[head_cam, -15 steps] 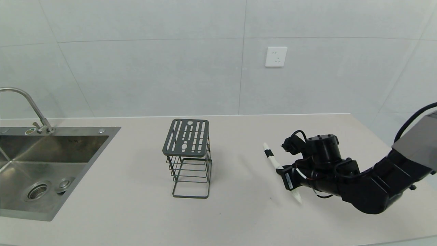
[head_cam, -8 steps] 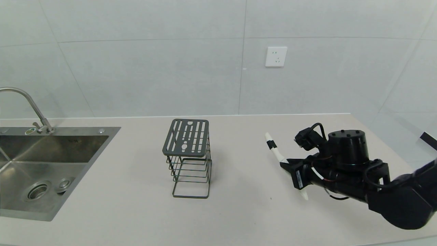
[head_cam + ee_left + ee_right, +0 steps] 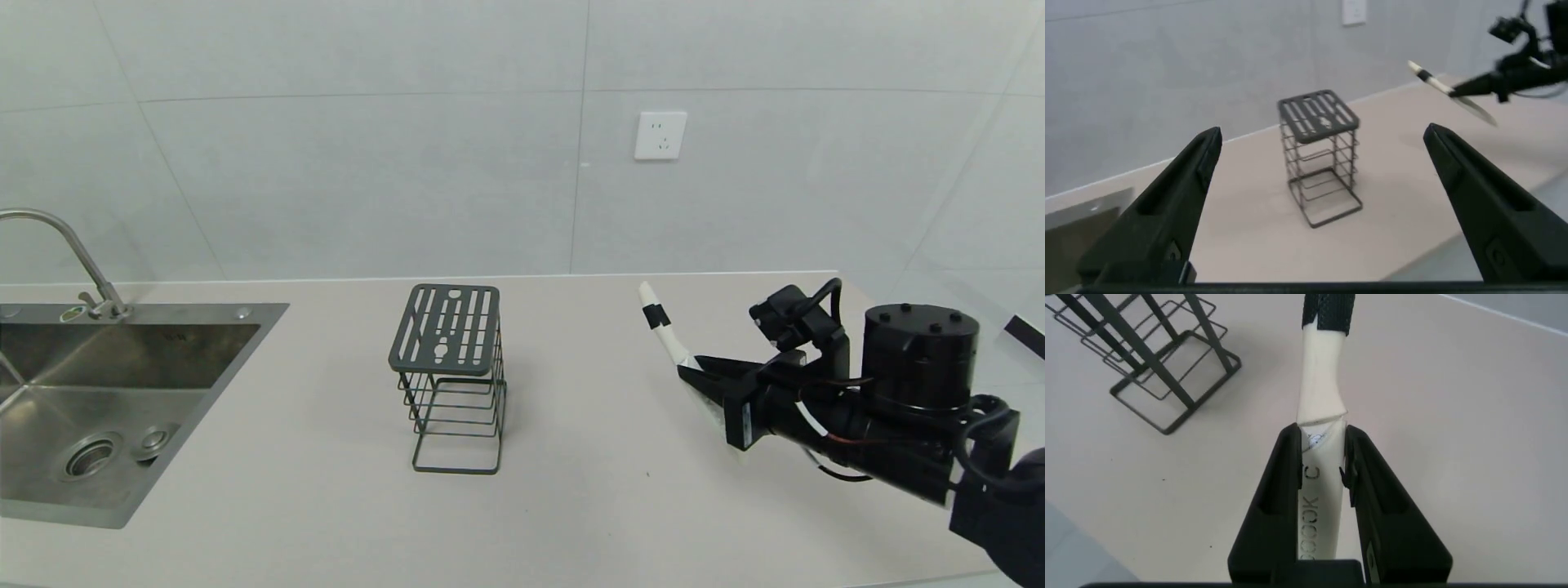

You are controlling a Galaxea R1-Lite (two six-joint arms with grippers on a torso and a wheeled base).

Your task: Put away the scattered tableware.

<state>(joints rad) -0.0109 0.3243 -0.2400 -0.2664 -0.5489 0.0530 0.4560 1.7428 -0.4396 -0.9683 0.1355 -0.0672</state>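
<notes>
A dark wire rack with a slotted top stands upright in the middle of the counter. To its right, my right gripper is shut on a long white utensil with a black band near its far end, held tilted above the counter. The right wrist view shows the fingers clamping the white utensil, with the rack beyond. In the left wrist view my left gripper stands wide open and holds nothing, facing the rack from a distance.
A steel sink with a curved faucet takes up the counter's left end. A wall socket sits on the tiled wall behind. Bare counter lies around the rack, and the counter's right edge is near my right arm.
My right gripper has moved to the right and upward, carrying the white utensil with it. The rack has stayed in place.
</notes>
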